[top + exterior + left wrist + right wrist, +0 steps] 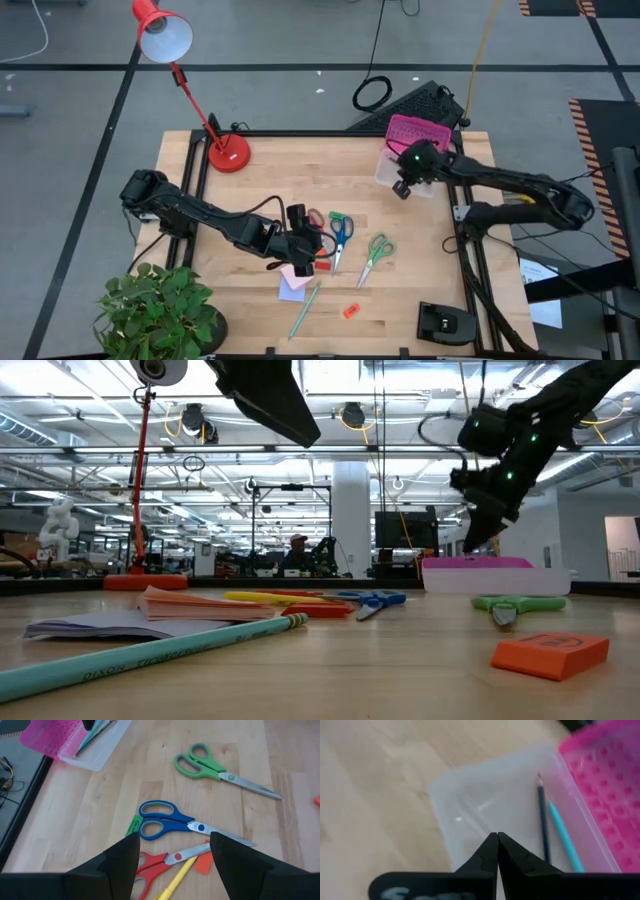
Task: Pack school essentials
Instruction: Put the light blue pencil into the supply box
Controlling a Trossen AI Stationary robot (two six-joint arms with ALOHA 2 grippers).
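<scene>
Red-handled scissors [315, 220], blue-handled scissors [340, 232] and green-handled scissors [375, 253] lie flat mid-table. Pink and lavender sticky pads [295, 285], a teal pencil [303, 312] and an orange eraser [350, 311] lie nearer the front. My left gripper [172, 852] hovers open above the red scissors [160, 862], a yellow pen [175, 882] and the blue scissors [162, 820]. My right gripper [497, 845] is shut with nothing in it, above the clear box [485, 805]. The box holds a dark pencil [542, 820] and a teal pencil [565, 840].
The box's pink lid [418, 130] lies open at its far side. A red desk lamp [228, 152] stands at the far left and a potted plant [160, 310] at the near left corner. A black device [445, 322] sits near right. A small green eraser [132, 826] lies beside the blue scissors.
</scene>
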